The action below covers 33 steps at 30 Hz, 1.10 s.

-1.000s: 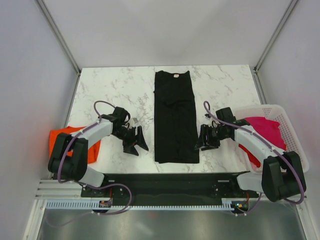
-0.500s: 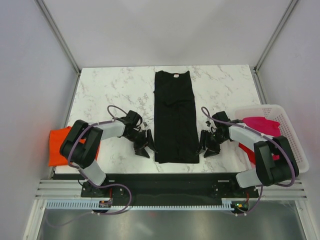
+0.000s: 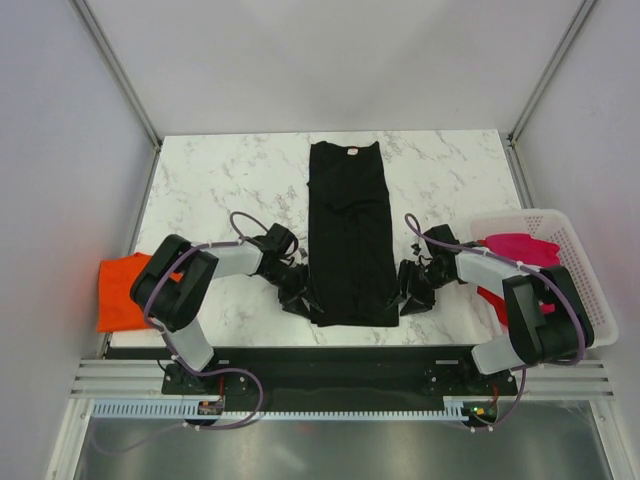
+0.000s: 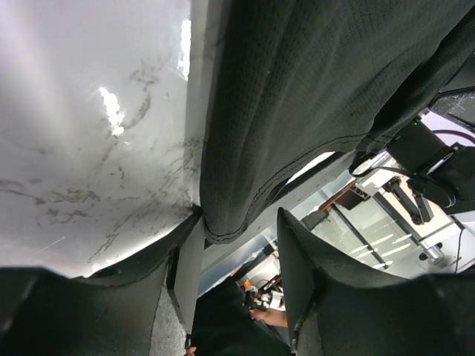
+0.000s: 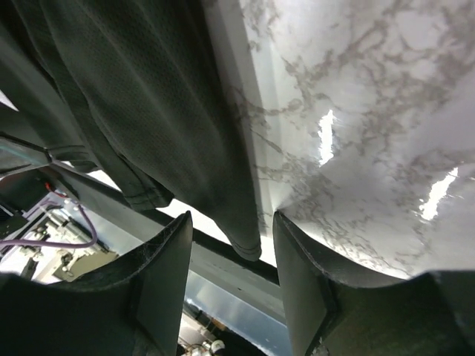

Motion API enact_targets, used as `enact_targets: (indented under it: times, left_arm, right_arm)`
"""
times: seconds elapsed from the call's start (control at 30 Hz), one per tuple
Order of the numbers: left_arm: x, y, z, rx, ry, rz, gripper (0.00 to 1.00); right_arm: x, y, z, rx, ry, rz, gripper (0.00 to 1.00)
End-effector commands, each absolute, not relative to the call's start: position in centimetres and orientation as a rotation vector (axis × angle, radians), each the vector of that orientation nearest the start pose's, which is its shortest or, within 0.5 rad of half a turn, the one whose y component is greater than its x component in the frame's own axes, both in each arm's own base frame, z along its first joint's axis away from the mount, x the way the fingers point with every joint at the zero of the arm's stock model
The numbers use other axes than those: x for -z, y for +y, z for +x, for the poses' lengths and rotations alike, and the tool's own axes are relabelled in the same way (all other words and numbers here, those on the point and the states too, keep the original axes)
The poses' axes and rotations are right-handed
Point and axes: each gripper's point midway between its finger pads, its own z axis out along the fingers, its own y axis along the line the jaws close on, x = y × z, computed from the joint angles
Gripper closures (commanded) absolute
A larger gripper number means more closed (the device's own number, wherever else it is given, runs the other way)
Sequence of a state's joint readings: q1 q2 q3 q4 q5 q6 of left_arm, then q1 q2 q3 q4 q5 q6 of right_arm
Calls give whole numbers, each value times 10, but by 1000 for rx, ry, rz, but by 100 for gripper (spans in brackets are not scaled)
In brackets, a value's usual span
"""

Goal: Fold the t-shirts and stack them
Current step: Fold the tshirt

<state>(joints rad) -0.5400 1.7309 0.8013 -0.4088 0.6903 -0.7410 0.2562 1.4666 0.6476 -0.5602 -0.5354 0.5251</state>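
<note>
Black t-shirt (image 3: 350,235) lies flat down the middle of the counter (image 3: 220,190), folded lengthwise into a long narrow strip. Collar and small white label (image 3: 352,152) are at the far end. The hem runs close to the counter's near edge w/o reaching it.

Long side edges look straight, w/ a few creases mid-length.

L jaws sit at the near-left hem corner, R jaws at the near-right one, low on the marble. Both arms reach inward from their bases.

L wrist view: hem corner (image 4: 223,226) sits in the gap between the two fingers (image 4: 304,259). L jaws are spread, cloth not pinched, and the seam shows clearly.

R wrist view is much the same. The corner (image 5: 245,241) sits between the fingers (image 5: 167,282), R jaws are spread, and there's daylight on both sides of the cloth.

Orange t-shirt (image 3: 120,295) is folded flat at the counter's near-left edge, well apart from the black one, behind the L arm's elbow. Pink t-shirt (image 3: 520,247) lies crumpled in the white slatted basket (image 3: 580,285) at the counter's right edge, near the R arm.

Open room: bare marble on both sides of the black strip, widest on the left, and a bare band beyond the collar up to the back wall. Grey panels close off left, right and rear.
</note>
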Motion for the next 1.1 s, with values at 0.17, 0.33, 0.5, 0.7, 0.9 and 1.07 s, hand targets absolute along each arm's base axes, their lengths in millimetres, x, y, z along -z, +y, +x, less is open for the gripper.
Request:
enact_targets:
  times: [0.17, 0.33, 0.5, 0.7, 0.9, 1.07]
  left_arm:
    - [-14, -263, 164, 1117, 3151, -151, 54]
    - [-20, -266, 165, 1159, 3131, -104, 91]
    - [-34, -264, 172, 1131, 3075, -21, 98]
    - [-71, -259, 203, 1094, 2922, 137, 98]
    - [-99, -246, 251, 993, 2810, 205, 98]
    - [-119, -249, 299, 963, 2722, 188, 98]
  right_arm:
    - [-6, 167, 173, -902, 3042, 351, 49]
    - [-7, 169, 166, -932, 3057, 342, 82]
    - [-31, 180, 181, -1036, 2966, 292, 100]
    - [-83, 193, 209, -1190, 2804, 176, 100]
    - [-109, 192, 238, -1202, 2708, 147, 100]
    - [-118, 187, 283, -1176, 2637, 159, 100]
